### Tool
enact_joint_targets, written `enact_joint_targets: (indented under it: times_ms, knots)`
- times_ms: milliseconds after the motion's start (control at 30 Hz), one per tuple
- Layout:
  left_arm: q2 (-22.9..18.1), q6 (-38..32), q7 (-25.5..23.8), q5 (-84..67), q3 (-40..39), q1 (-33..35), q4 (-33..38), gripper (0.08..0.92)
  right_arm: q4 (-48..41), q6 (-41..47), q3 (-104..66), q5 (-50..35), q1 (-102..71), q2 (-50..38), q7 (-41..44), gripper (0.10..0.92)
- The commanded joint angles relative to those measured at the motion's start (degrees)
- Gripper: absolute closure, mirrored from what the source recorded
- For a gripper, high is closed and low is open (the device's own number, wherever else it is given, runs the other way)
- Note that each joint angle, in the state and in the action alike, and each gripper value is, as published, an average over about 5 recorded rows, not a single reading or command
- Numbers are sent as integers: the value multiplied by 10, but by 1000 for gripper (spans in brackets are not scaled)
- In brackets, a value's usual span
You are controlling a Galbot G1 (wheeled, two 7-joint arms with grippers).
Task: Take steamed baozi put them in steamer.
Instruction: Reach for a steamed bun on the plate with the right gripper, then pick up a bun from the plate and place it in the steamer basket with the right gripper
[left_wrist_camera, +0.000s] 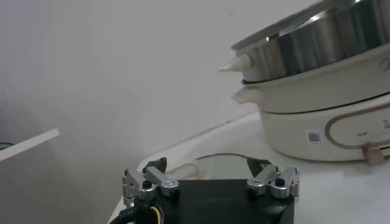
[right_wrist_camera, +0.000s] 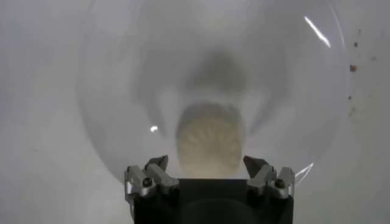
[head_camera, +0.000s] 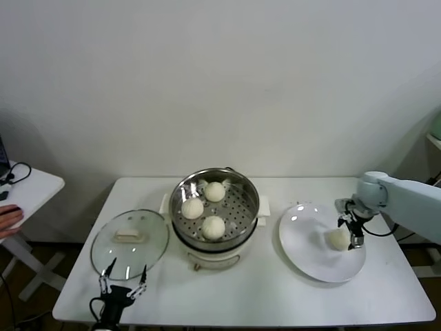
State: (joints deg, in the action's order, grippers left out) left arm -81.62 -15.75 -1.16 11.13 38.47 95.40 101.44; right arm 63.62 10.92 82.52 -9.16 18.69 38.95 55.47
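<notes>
Right claw (right_wrist_camera: 207, 176) is hanging released directly over the last baozi (right_wrist_camera: 210, 146) on the plate (head_camera: 303, 258); steamer (head_camera: 215, 210) is lying at nine o'clock. Left claw (head_camera: 122, 284) is idling open.

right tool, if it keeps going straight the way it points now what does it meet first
Most likely the last baozi on the white plate. In the right wrist view the bun sits dead ahead between the open fingers of the right tool, though how close they are is unclear; the plate lies beneath it.

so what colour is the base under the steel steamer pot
Cream-white base, with a thin tan outline marking; the left wrist view shows it best.
</notes>
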Motion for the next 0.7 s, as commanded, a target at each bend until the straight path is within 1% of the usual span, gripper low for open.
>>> enact_joint_targets:
  times_ms: [33, 167, 333, 433, 567, 700]
  knots:
    - [0, 0, 0, 0, 0, 0, 0, 177, -9, 0, -22, 9, -23, 2, -8, 225]
    - [0, 1, 1, 0, 1, 0, 0, 177, -9, -1, -22, 9, -21, 4, -7, 275]
    - [0, 1, 1, 0, 1, -1, 0, 177, 3, 1, -18, 9, -10, -1, -6, 393]
    - [-1, 1, 1, 0, 1, -1, 1, 177, 25, 7, 7, -8, 25, -7, -6, 442]
    - [0, 1, 1, -1, 0, -3, 1, 177, 88, 19, 128, -89, 163, -13, -2, 469]
    - [2, 2, 0, -2, -1, -4, 3, 177, 155, 28, 250, -182, 334, 4, 11, 473]
